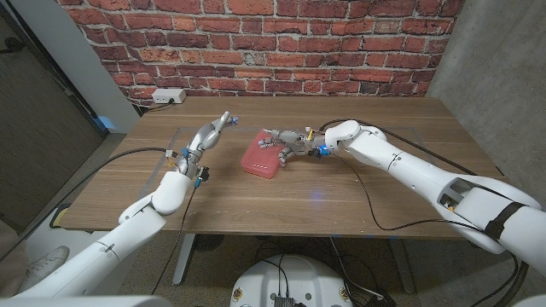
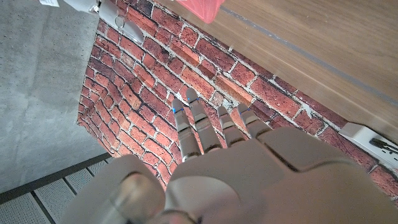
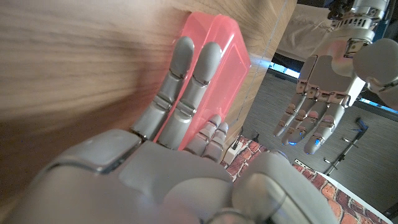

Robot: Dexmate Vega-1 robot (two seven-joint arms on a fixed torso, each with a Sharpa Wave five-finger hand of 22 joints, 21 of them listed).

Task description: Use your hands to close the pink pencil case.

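Observation:
The pink pencil case lies near the middle of the wooden table. My right hand reaches over it from the right. In the right wrist view two fingers lie stretched along the top of the case, the others curl at its near side, and the thumb stays off it. Whether the lid is fully down I cannot tell. My left hand hovers to the left of the case, apart from it, fingers extended and holding nothing. A corner of the case appears in the left wrist view.
A white power strip sits at the table's far left corner against the brick wall. A black cable runs across the left side of the table, another across the right.

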